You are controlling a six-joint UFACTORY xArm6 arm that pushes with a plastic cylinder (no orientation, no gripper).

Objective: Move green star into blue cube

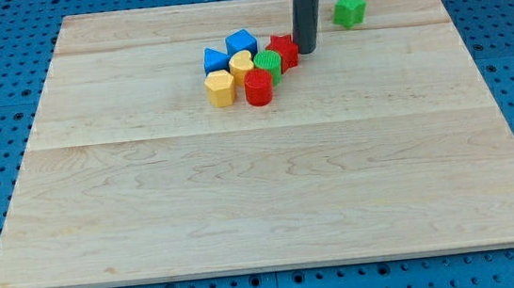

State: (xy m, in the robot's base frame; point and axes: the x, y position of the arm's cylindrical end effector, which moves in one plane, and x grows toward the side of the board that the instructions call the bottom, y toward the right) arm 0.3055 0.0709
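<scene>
The green star (349, 9) lies alone near the view's top, right of centre. The blue cube (241, 43) sits at the top of a tight cluster of blocks to its left. My tip (309, 51) rests on the board between them, just right of a red star (283, 51) at the cluster's right edge, touching or nearly touching it. The green star is up and to the right of my tip, apart from it.
The cluster also holds a blue triangular block (215, 59), a yellow block (241, 65), a yellow hexagon (219, 88), a red cylinder (258, 87) and a second green block (268, 63). The wooden board (262, 191) lies on a blue pegboard.
</scene>
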